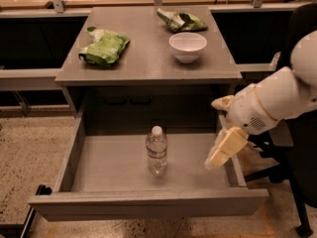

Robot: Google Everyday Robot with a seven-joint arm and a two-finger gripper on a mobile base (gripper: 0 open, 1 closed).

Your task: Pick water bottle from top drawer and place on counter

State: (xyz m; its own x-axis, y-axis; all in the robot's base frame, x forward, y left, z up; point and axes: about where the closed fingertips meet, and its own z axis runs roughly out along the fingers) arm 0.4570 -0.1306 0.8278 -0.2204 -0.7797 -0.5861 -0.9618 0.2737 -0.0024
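The water bottle (156, 151), clear with a white cap, stands upright in the middle of the open top drawer (148, 200). The grey counter (148, 58) is above the drawer. My gripper (224, 148), cream-coloured at the end of the white arm, hangs over the drawer's right side wall. It is to the right of the bottle and apart from it.
On the counter lie a green bag (105, 46) at the left, another green bag (181, 20) at the back right and a white bowl (187, 46) at the right. A dark chair (297, 157) stands right of the cabinet behind my arm.
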